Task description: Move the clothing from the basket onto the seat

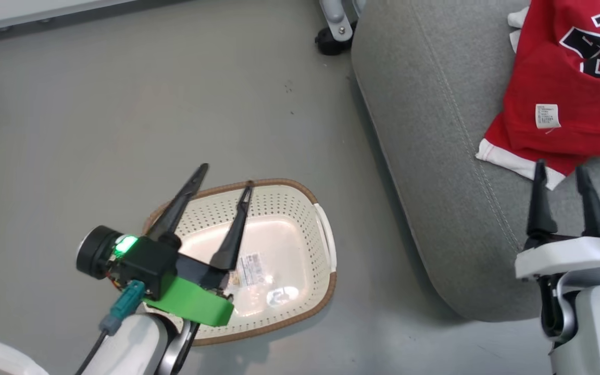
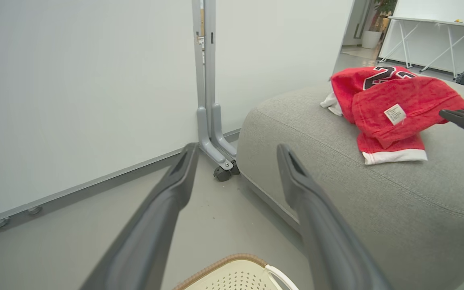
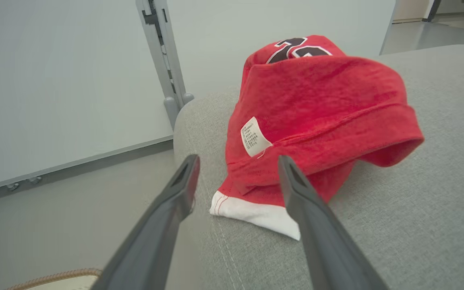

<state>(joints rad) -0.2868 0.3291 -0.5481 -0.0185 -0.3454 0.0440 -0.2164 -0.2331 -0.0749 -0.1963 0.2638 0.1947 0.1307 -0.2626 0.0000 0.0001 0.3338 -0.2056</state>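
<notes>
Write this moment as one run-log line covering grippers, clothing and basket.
left gripper: open above basket | right gripper: open beside clothing | clothing: heaped on seat | basket: on floor

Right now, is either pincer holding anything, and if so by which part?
Nothing is held. The left pincer hangs open above the basket. The right pincer is open beside the clothing, which lies loose on the seat.

Clothing (image 1: 545,67) was soft red cloth, slightly fuzzy, with a white matt label (image 1: 547,115). Seat (image 1: 425,130) was matt grey textured fabric with stitched seams. Basket (image 1: 305,208) was glossy cream perforated plastic with a brown woven-look rim. Floor (image 1: 97,104) looked smooth, matt grey.
</notes>
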